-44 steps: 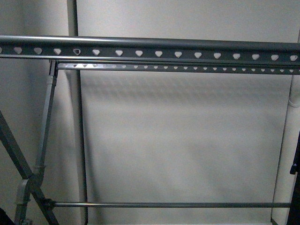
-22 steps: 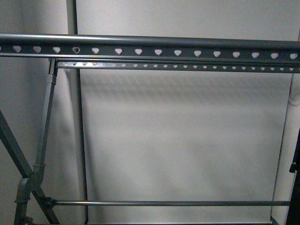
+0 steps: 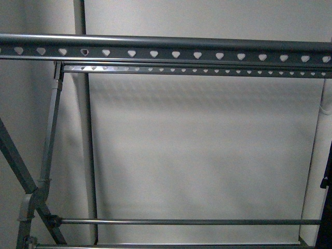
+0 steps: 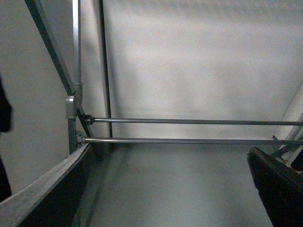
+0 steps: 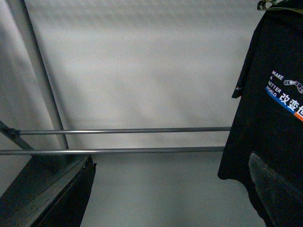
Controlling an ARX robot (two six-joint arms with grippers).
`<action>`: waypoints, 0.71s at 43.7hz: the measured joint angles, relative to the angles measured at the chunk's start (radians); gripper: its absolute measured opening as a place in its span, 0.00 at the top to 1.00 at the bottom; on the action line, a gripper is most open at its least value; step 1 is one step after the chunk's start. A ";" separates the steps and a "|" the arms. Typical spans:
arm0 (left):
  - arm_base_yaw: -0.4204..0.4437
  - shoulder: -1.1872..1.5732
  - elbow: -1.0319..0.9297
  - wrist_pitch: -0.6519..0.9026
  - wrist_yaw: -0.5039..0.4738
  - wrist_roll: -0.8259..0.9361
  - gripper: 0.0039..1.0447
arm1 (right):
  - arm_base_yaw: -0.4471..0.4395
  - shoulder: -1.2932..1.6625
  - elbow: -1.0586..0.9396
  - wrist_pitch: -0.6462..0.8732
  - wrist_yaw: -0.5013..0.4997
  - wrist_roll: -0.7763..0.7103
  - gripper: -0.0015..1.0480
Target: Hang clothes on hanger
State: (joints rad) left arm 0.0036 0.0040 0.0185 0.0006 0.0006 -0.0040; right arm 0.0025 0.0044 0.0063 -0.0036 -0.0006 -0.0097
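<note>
The grey metal rack's top rail [image 3: 166, 52] with heart-shaped holes runs across the top of the front view, a second punched rail just behind it. The black T-shirt [image 5: 272, 118] with white, blue and red lettering hangs from its top at the edge of the right wrist view; in the front view only a dark sliver [image 3: 327, 207] shows at the far right edge. My left gripper [image 4: 173, 189] is open and empty, its fingers [image 4: 279, 189] framing the rack's low bars [image 4: 189, 140]. My right gripper [image 5: 173, 189] is open and empty beside the shirt, one finger [image 5: 277, 189] in front of its hem.
A plain pale wall [image 3: 207, 155] stands behind the rack. The rack's slanted legs and joint [image 3: 31, 197] are at the left, with a vertical pipe [image 3: 85, 129] behind. Two low horizontal bars [image 5: 118, 140] cross both wrist views.
The front view has shifted slightly: the rails and the low bar sit a little higher in the picture than one second ago. Nothing else has moved.
</note>
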 joint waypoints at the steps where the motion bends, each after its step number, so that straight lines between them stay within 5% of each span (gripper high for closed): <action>1: 0.000 0.000 0.000 0.000 0.000 0.000 0.06 | 0.000 0.000 0.000 0.000 0.000 0.000 0.07; 26: 0.000 0.000 0.000 0.000 0.002 0.000 0.06 | 0.000 0.000 0.000 0.000 0.000 0.000 0.07; 30: 0.163 0.099 0.002 0.096 0.518 0.067 0.06 | 0.000 0.000 0.000 0.000 -0.002 0.000 0.07; 31: 0.181 0.110 0.002 0.111 0.579 0.070 0.06 | 0.000 0.000 0.000 0.000 -0.001 0.000 0.07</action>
State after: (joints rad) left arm 0.1844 0.1139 0.0208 0.1120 0.5793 0.0662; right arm 0.0021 0.0044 0.0063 -0.0036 -0.0017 -0.0097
